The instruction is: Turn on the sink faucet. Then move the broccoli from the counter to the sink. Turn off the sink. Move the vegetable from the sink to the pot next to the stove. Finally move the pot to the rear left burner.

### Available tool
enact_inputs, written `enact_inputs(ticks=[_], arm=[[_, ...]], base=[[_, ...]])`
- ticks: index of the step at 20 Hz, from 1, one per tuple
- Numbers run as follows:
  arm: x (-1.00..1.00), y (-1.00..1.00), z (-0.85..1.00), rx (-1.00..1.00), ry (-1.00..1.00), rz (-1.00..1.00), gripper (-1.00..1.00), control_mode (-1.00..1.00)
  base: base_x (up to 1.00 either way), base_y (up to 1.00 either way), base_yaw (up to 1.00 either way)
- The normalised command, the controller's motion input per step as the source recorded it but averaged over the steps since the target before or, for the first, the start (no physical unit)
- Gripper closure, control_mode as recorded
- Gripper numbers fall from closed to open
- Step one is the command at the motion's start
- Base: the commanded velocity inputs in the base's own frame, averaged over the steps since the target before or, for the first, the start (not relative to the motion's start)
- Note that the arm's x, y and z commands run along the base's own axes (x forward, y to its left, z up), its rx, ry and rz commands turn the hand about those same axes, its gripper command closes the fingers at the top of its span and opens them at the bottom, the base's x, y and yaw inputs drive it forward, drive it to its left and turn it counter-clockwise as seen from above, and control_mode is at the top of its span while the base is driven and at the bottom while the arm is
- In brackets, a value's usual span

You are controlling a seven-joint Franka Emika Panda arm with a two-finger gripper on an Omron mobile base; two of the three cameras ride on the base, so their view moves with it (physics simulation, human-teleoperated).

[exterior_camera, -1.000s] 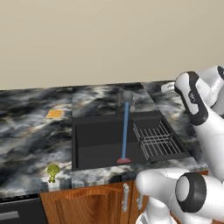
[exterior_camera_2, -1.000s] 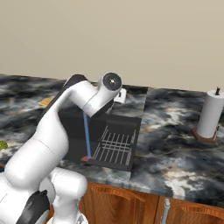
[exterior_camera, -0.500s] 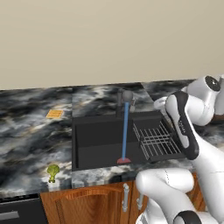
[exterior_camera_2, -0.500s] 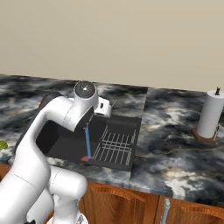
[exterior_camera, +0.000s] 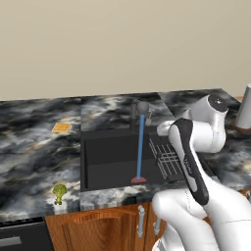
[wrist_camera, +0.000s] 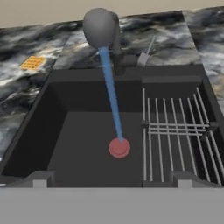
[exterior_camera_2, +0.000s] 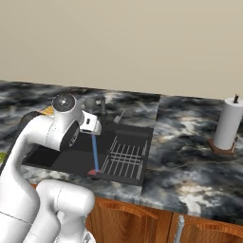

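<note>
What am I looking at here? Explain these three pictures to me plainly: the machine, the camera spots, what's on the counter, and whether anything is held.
A rendered kitchen. The white machine is a robot arm on a driving base. Two pictures come from cameras on the base, behind the arm to its left and right; the third looks along its hand into the sink. The faucet is running, a blue stream falling to the red drain beside a wire rack. On the counter sit a broccoli, an orange waffle square and a paper towel roll. The pincer holds nothing.
</note>
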Motion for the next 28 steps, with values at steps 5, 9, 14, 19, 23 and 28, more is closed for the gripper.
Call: enact_inputs(ticks=[5,9,14,19,23,28], arm=[[-0.35,0.75,-0.09,-0.05,0.14,-0.02,-1.0,-1.0],[-0.3,0.8,-0.13,-0.05,0.13,-0.06,-1.0,-1.0],[-0.12,0.78,-0.27,-0.06,0.09,-0.07,-1.0,-1.0],[-0.05,0.82,-0.26,-0.02,0.06,-0.04,-1.0,-1.0],[-0.05,0.91,-0.34,0.0,0.01,0.0,-1.0,-1.0],[0.0,0.88,-0.21,0.0,0.02,0.02,-1.0,-1.0]], base=[[0.0,0.0,0.0],[0.0,0.0,0.0],[0.0,0.0,0.0],[0.0,0.0,0.0],[0.0,0.0,0.0],[0.0,0.0,0.0]])
